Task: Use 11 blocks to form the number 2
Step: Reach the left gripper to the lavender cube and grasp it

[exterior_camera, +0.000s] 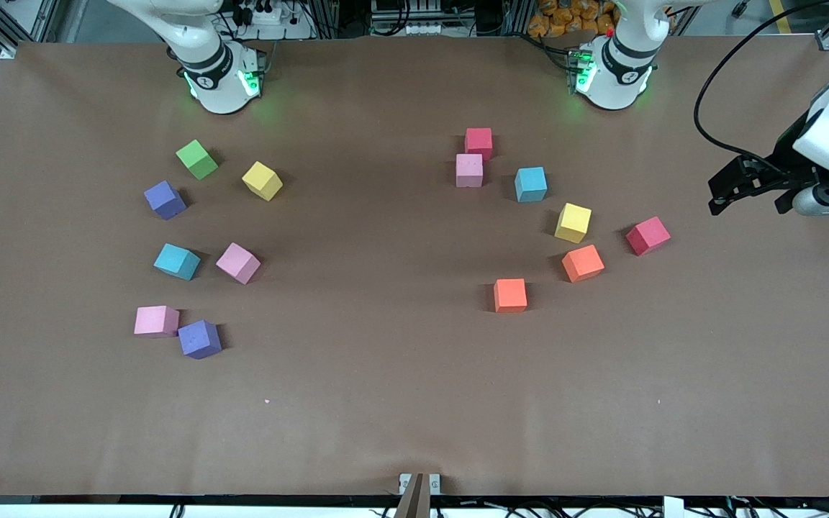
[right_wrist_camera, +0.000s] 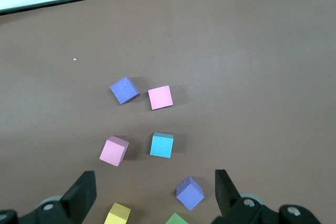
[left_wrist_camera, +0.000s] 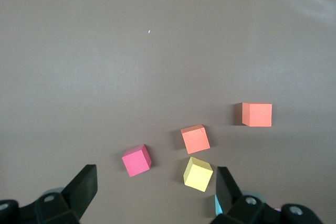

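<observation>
Blocks (exterior_camera: 510, 295) scattered in two loose groups on table (exterior_camera: 386, 403). Left gripper (left_wrist_camera: 155, 195) wide, empty, above table's edge. Right gripper (right_wrist_camera: 155, 195) wide, empty, apparently hovering near its base.

A robotics lab: paper-covered table (exterior_camera: 386, 403), aluminium framing (exterior_camera: 4, 25), cable clutter (exterior_camera: 414, 18) by two arm bases.

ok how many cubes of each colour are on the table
purple: 2
pink: 3
red: 2
blue: 2
orange: 2
yellow: 2
green: 1
total: 14
</observation>
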Controlling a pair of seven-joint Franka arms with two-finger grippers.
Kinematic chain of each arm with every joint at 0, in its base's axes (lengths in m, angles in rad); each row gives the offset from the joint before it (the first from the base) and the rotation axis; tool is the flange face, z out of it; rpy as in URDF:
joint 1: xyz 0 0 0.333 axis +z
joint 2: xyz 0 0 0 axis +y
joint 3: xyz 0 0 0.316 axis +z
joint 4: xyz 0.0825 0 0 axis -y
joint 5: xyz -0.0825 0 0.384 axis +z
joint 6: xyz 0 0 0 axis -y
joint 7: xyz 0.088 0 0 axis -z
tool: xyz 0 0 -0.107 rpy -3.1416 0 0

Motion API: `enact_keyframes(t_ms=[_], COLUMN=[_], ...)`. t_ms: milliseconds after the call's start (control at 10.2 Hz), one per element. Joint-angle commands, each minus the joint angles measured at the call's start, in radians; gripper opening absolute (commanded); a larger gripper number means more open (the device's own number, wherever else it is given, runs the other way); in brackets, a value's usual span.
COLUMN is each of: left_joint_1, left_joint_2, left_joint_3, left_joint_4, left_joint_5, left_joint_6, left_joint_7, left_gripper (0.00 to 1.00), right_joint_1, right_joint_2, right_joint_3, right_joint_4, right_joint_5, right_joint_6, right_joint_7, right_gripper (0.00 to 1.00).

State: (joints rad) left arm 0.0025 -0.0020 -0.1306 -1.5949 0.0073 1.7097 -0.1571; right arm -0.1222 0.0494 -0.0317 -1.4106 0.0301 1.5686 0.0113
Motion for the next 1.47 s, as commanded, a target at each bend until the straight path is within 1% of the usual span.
enact_keyframes(t_ms=[0, 391, 488, 684, 879, 977, 1074, 1270, 1367], left_joint_1=[0.008, 0.008, 0.007, -0.024, -0.033, -0.033, -0.030, -0.053, -0.055], left_joint_2=[-0.010, 0.000, 0.011, 0.033, 0.048, 0.045, 0.048, 0.098, 0.137], left_joint_3=[-0.001, 0.002, 0.002, -0.020, -0.098, -0.147, -0.212, -0.298, -0.326], left_joint_4=[-0.010, -0.007, -0.023, -0.100, -0.181, -0.221, -0.237, -0.238, -0.249], left_joint_5=[-0.026, -0.026, -0.027, -0.046, -0.047, -0.047, -0.047, -0.049, -0.049], left_joint_6=[0.011, 0.011, -0.001, -0.009, 0.016, 0.025, 0.027, 0.040, 0.085], left_joint_7=[0.024, 0.004, 0.007, -0.024, -0.109, -0.187, -0.291, -0.436, -0.470], left_gripper=[1.00, 1.00, 1.00, 1.00, 1.00, 1.00, 1.00, 1.00, 1.00], right_joint_1=[-0.013, -0.013, -0.014, -0.014, -0.014, -0.016, -0.016, -0.014, -0.014], right_joint_2=[0.009, 0.009, 0.009, 0.009, 0.009, 0.009, 0.009, 0.009, 0.009], right_joint_3=[0.009, 0.009, 0.009, 0.009, 0.009, 0.009, 0.009, 0.009, 0.009], right_joint_4=[0.021, 0.021, 0.021, 0.021, 0.021, 0.021, 0.021, 0.021, 0.021], right_joint_5=[0.017, 0.017, 0.016, 0.016, 0.016, 0.016, 0.014, 0.016, 0.016], right_joint_6=[-0.005, -0.005, -0.005, -0.005, -0.005, -0.004, -0.002, -0.002, -0.004], right_joint_7=[0.010, 0.010, 0.010, 0.010, 0.010, 0.010, 0.010, 0.010, 0.010], right_gripper=[1.00, 1.00, 1.00, 1.00, 1.00, 1.00, 1.00, 1.00, 1.00])
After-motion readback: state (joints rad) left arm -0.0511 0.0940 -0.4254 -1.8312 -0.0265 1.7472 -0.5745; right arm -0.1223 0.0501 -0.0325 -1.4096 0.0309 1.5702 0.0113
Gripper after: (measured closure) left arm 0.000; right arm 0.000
